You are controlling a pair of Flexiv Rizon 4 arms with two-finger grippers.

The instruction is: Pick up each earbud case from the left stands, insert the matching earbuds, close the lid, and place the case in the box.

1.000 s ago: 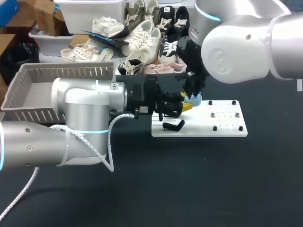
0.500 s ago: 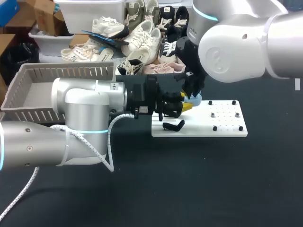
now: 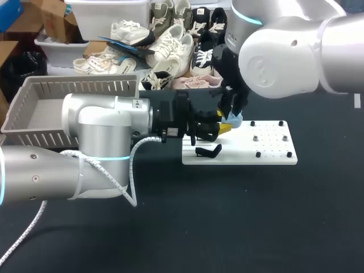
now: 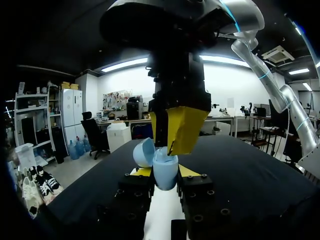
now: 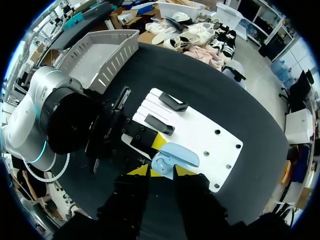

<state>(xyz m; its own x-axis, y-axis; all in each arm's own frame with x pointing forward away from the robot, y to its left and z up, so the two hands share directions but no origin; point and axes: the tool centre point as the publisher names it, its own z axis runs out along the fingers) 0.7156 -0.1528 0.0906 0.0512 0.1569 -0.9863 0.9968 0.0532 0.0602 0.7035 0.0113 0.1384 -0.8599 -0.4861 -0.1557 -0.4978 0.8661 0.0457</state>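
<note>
A light-blue earbud case (image 4: 165, 172) stands upright with its lid (image 4: 144, 152) swung open. My left gripper (image 4: 166, 171) is shut on its body from both sides; it holds the case (image 3: 232, 120) above the white stand plate (image 3: 273, 154). My right gripper (image 4: 175, 142) hangs straight over the open case, tips just above its mouth. From the right wrist, the case (image 5: 173, 157) lies directly ahead of my right gripper (image 5: 162, 170), whose fingers stand slightly apart with nothing between them. Whether earbuds sit in the case is hidden.
Two black stands (image 5: 172, 102) (image 5: 159, 125) sit on the white plate (image 5: 200, 131), which also carries small pegs (image 3: 257, 154). A grey slatted box (image 3: 45, 102) stands at the table's far left, behind my left arm.
My right gripper's fingers have spread a little and the gripper has stayed in place over the case. The left arm and the case have not moved.
</note>
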